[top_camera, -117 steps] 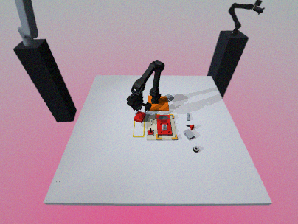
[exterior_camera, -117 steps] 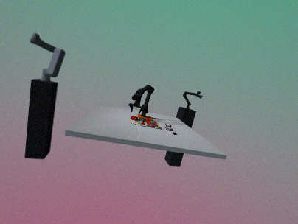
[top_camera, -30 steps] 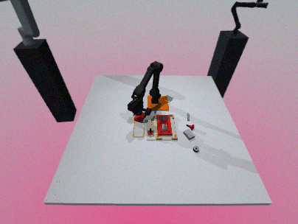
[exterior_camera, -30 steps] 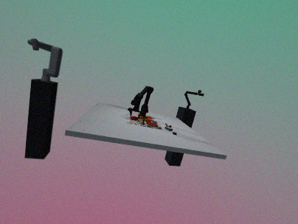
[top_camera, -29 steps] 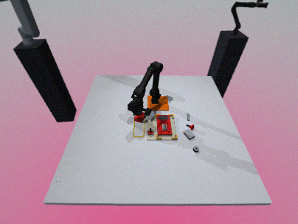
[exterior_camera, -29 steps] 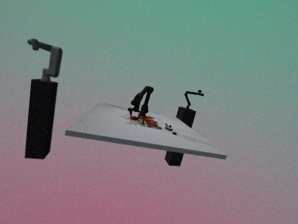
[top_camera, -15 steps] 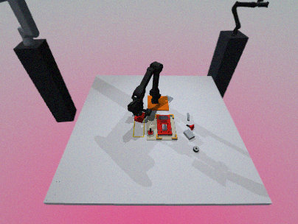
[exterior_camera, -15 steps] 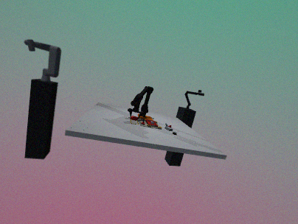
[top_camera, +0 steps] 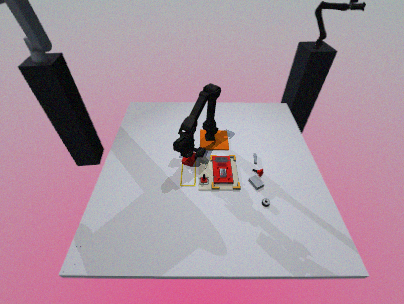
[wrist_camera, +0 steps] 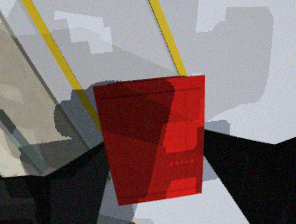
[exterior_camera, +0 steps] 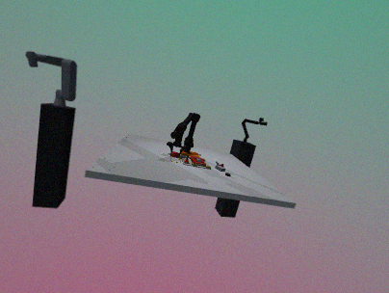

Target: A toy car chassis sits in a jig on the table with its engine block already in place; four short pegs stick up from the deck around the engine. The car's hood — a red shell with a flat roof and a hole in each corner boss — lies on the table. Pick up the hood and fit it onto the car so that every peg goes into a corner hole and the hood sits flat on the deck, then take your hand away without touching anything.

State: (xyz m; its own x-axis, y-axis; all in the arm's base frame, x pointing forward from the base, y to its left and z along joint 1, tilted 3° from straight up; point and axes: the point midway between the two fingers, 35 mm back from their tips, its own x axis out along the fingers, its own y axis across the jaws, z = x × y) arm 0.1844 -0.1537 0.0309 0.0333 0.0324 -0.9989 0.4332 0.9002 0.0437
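The red hood (top_camera: 188, 161) (exterior_camera: 174, 154) (wrist_camera: 185, 137) is at the far end of the yellow outline. In the wrist view its flat face is toward the camera, slightly turned. My gripper (top_camera: 190, 158) (wrist_camera: 153, 139) is shut on the hood, one black finger against each long side; the fingertips are hidden by its edges. Whether the hood touches the table is unclear. The red chassis (top_camera: 216, 172) (exterior_camera: 195, 161) sits in the pale jig (top_camera: 206, 187) (wrist_camera: 30, 92), beside the gripper, with the grey engine block (top_camera: 223, 173) on it. The pegs are too small to make out.
The yellow outline (top_camera: 181, 176) (wrist_camera: 59, 57) lies beside the jig. A small red and black part (top_camera: 204, 180) stands on the jig's side strip. A grey block (top_camera: 256, 182), a red part (top_camera: 259, 172) and a black wheel (top_camera: 266, 202) lie across the jig. An orange plate (top_camera: 222, 143) is under the arm's base.
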